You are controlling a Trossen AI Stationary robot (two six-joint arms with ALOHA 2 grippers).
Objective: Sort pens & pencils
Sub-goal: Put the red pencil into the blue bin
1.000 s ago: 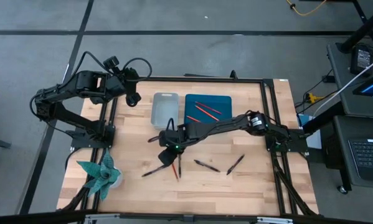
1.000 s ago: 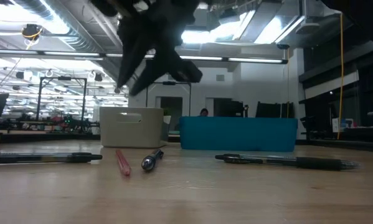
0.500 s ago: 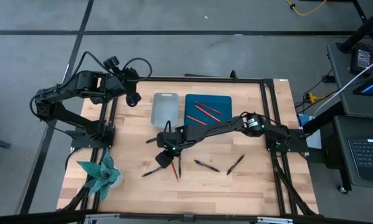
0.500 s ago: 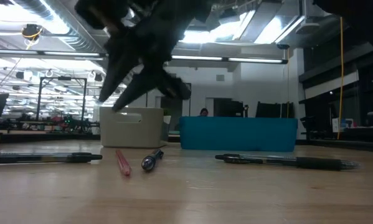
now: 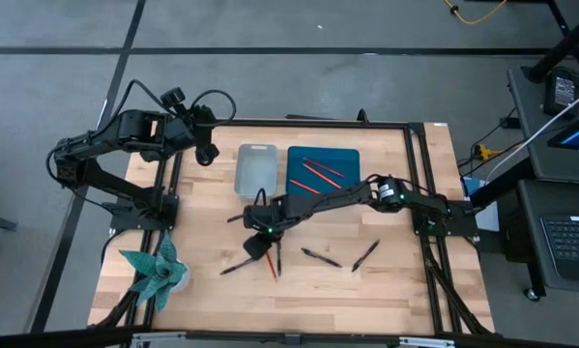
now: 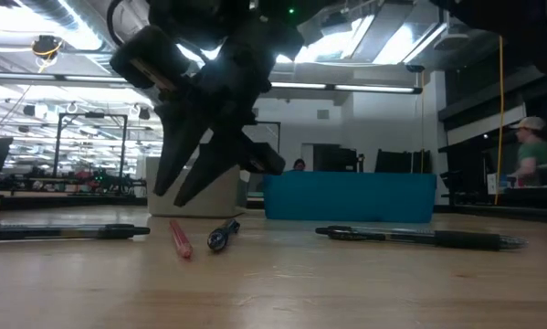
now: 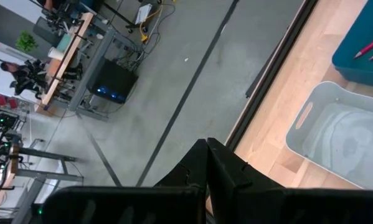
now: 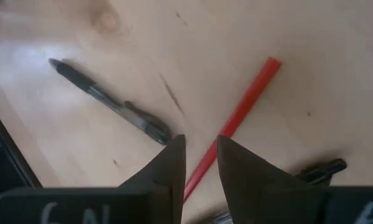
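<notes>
My right gripper point(image 5: 258, 244) point(image 6: 214, 178) point(image 8: 200, 140) hovers open above the middle of the table, pointing down. Its fingers stand on either side of a red pencil point(image 5: 273, 267) point(image 6: 180, 238) point(image 8: 239, 115) lying flat on the wood, without touching it. Black pens lie around it: one toward the left point(image 5: 236, 266) point(image 8: 111, 102), one beside the pencil point(image 5: 279, 259) point(image 6: 220, 236), two farther right point(image 5: 321, 257) point(image 5: 364, 255). The blue tray point(image 5: 294, 155) holds red pencils point(image 5: 320, 172). The grey bin point(image 5: 256, 152) stands next to it. My left gripper point(image 5: 209, 155) point(image 7: 208, 144) waits shut by the far left corner.
A teal crumpled object point(image 5: 156, 271) sits at the near left corner. Black frame rails point(image 5: 419, 174) run along the table's sides. A person point(image 6: 533, 146) stands in the room beyond the table. Bare wood lies along the near edge.
My right gripper has come down toward the red pencil and shifted a little toward the table's left edge, tipping as it went. The pens and the pencil have stayed where they lay.
</notes>
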